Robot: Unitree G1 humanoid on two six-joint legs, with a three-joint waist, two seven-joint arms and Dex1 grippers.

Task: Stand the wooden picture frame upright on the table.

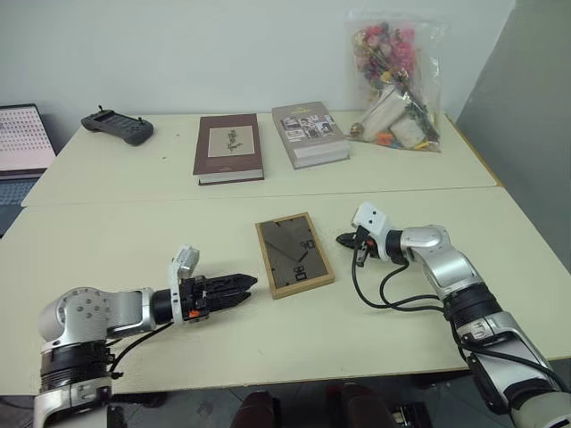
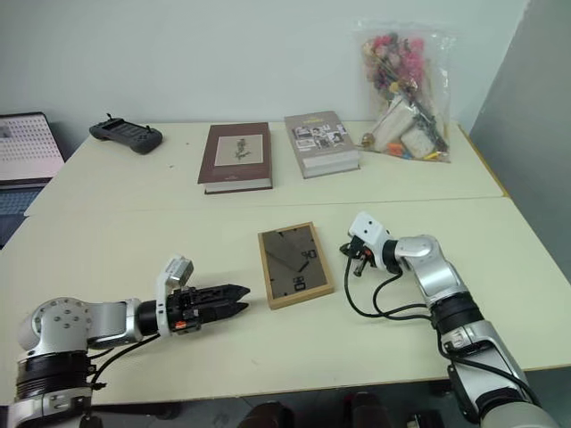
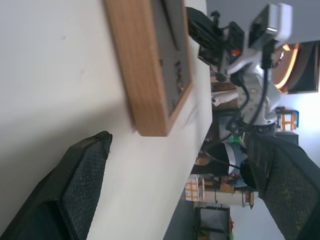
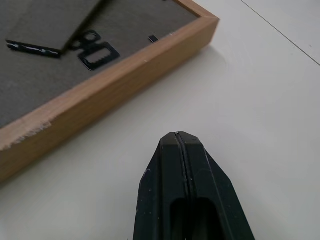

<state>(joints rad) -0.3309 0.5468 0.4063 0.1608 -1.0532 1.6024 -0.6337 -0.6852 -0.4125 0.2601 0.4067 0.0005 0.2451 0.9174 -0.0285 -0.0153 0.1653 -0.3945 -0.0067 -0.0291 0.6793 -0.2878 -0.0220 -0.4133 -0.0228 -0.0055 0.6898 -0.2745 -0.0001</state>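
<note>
Lying flat and face down near the middle of the table [image 1: 107,241], the wooden picture frame [image 1: 294,254] shows its dark back and folded stand upward, so nothing of the standing-up looks done yet. It sits just on the robot's side of the seam that crosses the tabletop, a little skewed, with its long sides running roughly away from the robot.

The two arms bracket it, probably so that one can tip or lift an edge while the other steadies it. The left gripper [image 1: 234,287] lies low over the table and points at the frame's near left corner, close beside it but not touching; in the left wrist view its fingers [image 3: 75,190] stand wide apart with the frame's corner ahead of the gap, which reads as readiness to take the wooden rim. The right gripper [image 1: 344,239] rests just off the frame's right edge with its fingers pressed together, suited to nudging or bracing rather than grasping.

Bare tabletop surrounds the frame on every side. The maroon book [image 1: 229,149], the grey book [image 1: 309,134], the bag of flowers [image 1: 395,85] and the black controller [image 1: 118,126] all sit well apart near the far edge. The near table edge lies close behind both arms.
</note>
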